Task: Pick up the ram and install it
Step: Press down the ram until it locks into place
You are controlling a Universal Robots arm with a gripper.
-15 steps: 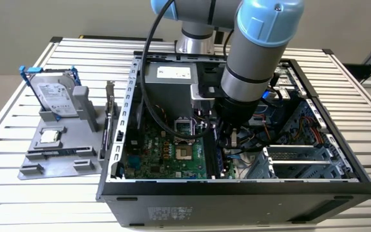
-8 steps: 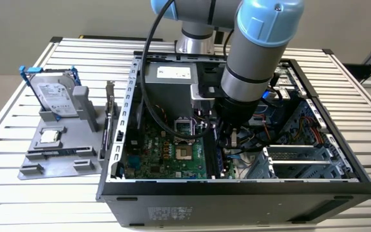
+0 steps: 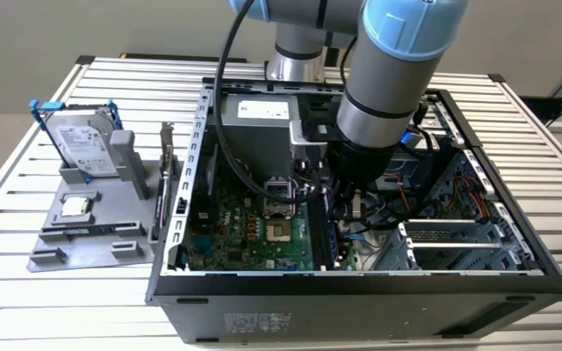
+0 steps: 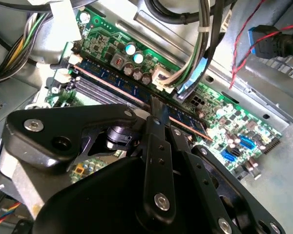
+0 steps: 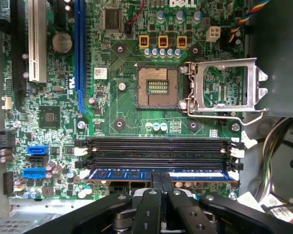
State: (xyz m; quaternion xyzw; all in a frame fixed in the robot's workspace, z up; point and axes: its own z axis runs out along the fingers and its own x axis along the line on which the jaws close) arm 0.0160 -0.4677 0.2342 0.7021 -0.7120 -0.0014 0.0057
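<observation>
The ram (image 5: 122,174) is a long blue stick with black chips and a white label. It lies along the motherboard slot nearest the gripper, beside two bare black slots (image 5: 156,144). In both wrist views my gripper (image 5: 162,176) is shut, its two black fingers pressed together, and the tips rest on the middle of the ram's top edge. The second wrist view shows the ram (image 4: 112,80) running diagonally under the gripper (image 4: 157,106). In the exterior view the gripper (image 3: 354,208) reaches down inside the open computer case (image 3: 359,281).
Cable bundles (image 4: 205,44) hang close to the arm inside the case. The open processor socket (image 5: 158,87) and its raised metal latch (image 5: 224,87) sit beyond the slots. A grey fixture (image 3: 85,234) holding a hard drive (image 3: 85,146) stands on the exterior view's left.
</observation>
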